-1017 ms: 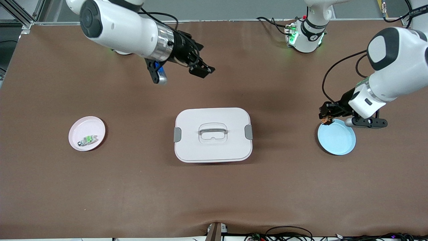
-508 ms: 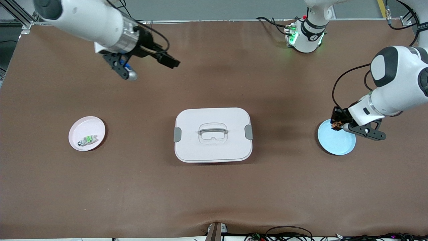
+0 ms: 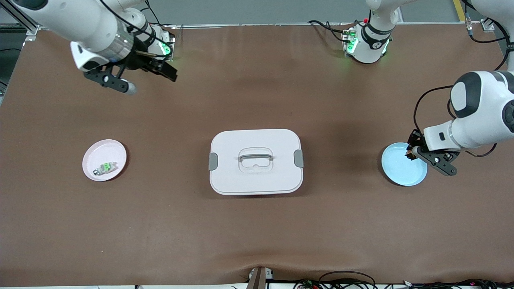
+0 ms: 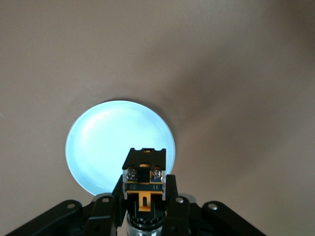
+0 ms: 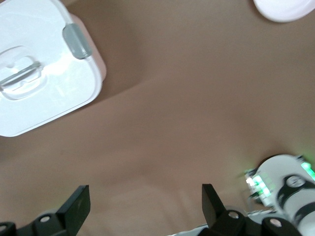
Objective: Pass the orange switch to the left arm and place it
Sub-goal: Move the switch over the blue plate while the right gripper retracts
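Observation:
The orange switch (image 3: 410, 153), a small dark block with orange parts, sits clamped between the fingers of my left gripper (image 3: 411, 151). It hangs over the edge of a light blue plate (image 3: 401, 170) at the left arm's end of the table. In the left wrist view the switch (image 4: 145, 169) fills the shut left gripper (image 4: 145, 186), with the blue plate (image 4: 103, 142) below it. My right gripper (image 3: 162, 70) is open and empty, up over the table beside the right arm's base. The white box (image 3: 255, 178) stands shut at mid-table, apart from both grippers.
A pink plate (image 3: 105, 150) with a green-topped switch (image 3: 105, 167) lies toward the right arm's end. The right wrist view shows the box (image 5: 44, 103), the pink plate's rim (image 5: 285, 10) and the wide-apart right gripper (image 5: 145, 199) over brown cloth.
The right arm has swung away from mid-table toward its own base, still open. The left gripper has carried the switch farther over the blue plate, toward the left arm's end.

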Controlling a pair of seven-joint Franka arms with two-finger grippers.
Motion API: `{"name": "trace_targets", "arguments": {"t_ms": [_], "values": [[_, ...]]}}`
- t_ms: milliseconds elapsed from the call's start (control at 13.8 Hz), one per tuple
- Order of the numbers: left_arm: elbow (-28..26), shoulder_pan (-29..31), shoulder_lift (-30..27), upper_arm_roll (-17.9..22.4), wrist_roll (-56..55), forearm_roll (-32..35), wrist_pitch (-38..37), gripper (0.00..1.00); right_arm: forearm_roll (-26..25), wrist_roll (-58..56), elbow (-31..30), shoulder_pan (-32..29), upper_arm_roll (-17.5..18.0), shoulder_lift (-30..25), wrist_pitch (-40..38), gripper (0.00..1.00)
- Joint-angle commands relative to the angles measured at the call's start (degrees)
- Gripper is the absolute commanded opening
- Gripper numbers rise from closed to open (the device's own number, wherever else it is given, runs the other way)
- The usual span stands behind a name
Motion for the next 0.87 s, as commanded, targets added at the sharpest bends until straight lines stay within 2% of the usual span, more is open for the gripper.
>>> {"name": "trace_targets", "arguments": {"t_ms": [0,291,799], "values": [[1.13,0.76,2.81,-0.56,9.52,3.81,2.44,0.0,-3.98,-7.56,-2.09,-3.3,0.85,-2.38,-0.7,1.0],[1.04,1.11,5.28,-0.56,20.78,8.29,5.34,0.0,-4.61,-19.42,-2.35,-11.2,0.85,-2.91,-1.41,1.0],[0.34,4.45,11.25,-0.56,38.54,8.57,10.44,0.0,-8.38,-34.72,-1.56,-21.58,0.85,-2.3,0.25,1.0]]}}
